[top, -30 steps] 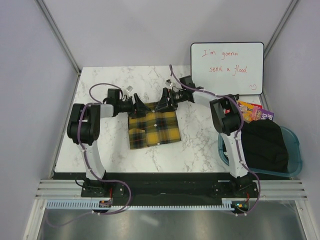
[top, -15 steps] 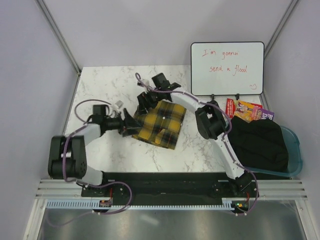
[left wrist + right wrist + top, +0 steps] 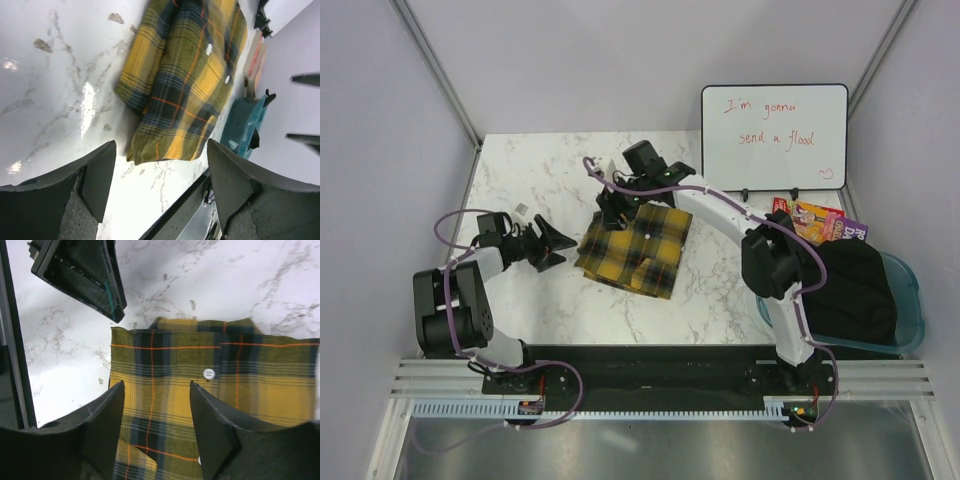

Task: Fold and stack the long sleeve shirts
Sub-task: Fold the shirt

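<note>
Fold step, near done — plaid shirt [image 3: 635, 248] lies folded on table [image 3: 520, 170] | left claw [image 3: 558, 252] open, empty | right claw [image 3: 612, 212] parted over far edge | next: likely right claw grips shirt's left end

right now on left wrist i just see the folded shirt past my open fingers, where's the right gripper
Observer: The right gripper hangs over the shirt's far left corner. Its jaws are apart, and its wrist view shows nothing between them.
Operator: ok and that teal thing behind the shirt
Observer: That is a bin at the right edge of the table, heaped with black cloth.
</note>
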Available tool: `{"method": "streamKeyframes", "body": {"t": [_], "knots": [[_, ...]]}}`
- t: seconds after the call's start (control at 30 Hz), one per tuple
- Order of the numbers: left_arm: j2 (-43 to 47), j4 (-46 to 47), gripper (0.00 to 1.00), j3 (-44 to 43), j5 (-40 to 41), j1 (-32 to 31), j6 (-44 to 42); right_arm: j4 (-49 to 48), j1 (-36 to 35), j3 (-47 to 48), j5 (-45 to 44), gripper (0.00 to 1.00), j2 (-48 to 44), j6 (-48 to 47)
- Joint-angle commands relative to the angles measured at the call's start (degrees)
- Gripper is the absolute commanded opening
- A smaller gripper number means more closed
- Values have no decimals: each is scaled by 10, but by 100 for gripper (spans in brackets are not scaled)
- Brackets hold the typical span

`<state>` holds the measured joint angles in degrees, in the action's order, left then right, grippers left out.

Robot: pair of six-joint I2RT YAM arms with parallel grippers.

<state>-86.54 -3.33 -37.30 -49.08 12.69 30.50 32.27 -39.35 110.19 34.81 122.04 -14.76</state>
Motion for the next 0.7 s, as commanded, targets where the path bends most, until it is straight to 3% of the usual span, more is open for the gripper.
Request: {"method": "streamKeyframes", "body": {"t": [0.0, 0.23, 0.37, 0.5, 0.67], "knots": [[16, 32, 77, -4, 32, 1, -11, 22, -48, -7, -42, 59, 36, -7], [17, 3, 55, 6, 68, 1, -40, 10, -99, -68, -118, 56, 35, -58], [3, 5, 52, 19, 60, -7, -36, -9, -114, -110, -145, 55, 12, -56], [7, -14, 48, 33, 65, -7, -12, -5, -114, -87, -163, 54, 0, -55], [40, -7, 29, 62, 92, -5, 26, -7, -121, -60, -145, 50, 4, -31]]}}
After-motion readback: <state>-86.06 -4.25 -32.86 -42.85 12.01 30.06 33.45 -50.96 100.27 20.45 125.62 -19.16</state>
